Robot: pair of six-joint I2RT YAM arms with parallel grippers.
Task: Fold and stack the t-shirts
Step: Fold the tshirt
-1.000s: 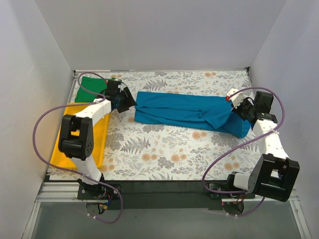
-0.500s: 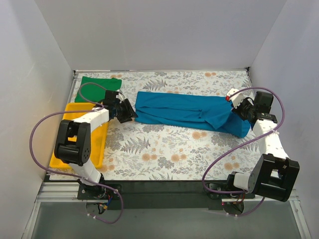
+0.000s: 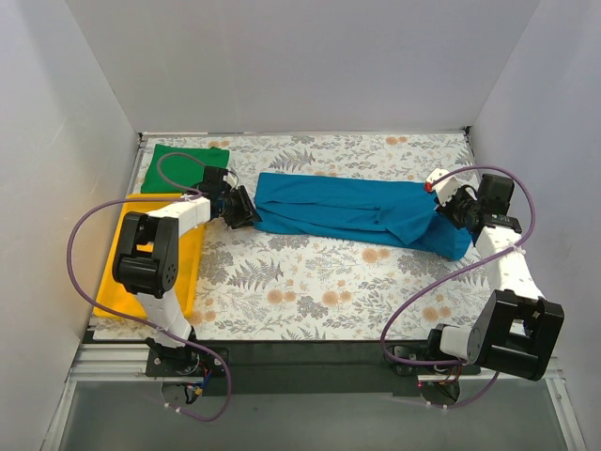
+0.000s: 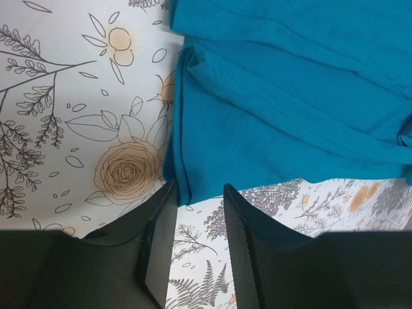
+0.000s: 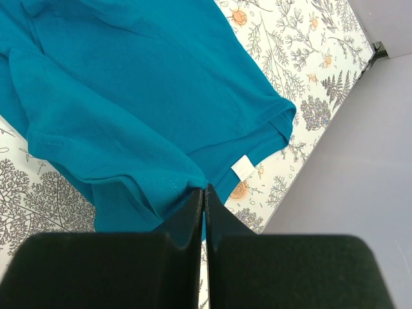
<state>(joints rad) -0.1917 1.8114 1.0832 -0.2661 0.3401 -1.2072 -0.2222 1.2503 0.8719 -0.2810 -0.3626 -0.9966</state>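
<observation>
The teal-blue t-shirt [image 3: 362,209] lies folded into a long band across the table's middle; it also shows in the left wrist view [image 4: 283,109] and the right wrist view [image 5: 116,96]. The green t-shirt [image 3: 178,167] lies folded at the far left corner. My left gripper [image 3: 246,214] is open at the band's left end, its jaws astride the near corner of the cloth [image 4: 196,193]. My right gripper [image 3: 449,213] is shut on the teal-blue shirt's right end [image 5: 205,190], pinching a fold of cloth.
A yellow tray [image 3: 127,282] lies along the left side, partly under the left arm. White walls close in the table on the left, back and right; the right wall stands close beside the right gripper.
My left gripper has moved slightly and come down a little at the teal shirt's left end. The right arm and the shirt have stayed put.
</observation>
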